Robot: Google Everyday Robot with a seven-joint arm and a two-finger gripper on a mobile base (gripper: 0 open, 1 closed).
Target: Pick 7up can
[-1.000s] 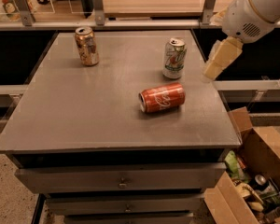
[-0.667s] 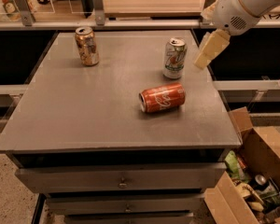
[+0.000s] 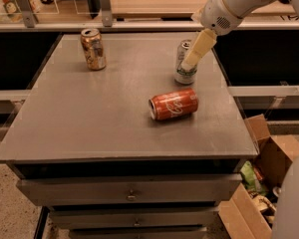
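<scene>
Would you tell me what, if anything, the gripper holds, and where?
Cannot be told: the gripper overlaps the upper side of the 7up can, which stands on the table.

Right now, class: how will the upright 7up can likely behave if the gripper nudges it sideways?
The 7up can stands upright, tall and narrow, so a high nudge from the gripper, at its upper right, probably tips it. Once down, its round body would likely roll on the flat table.
</scene>
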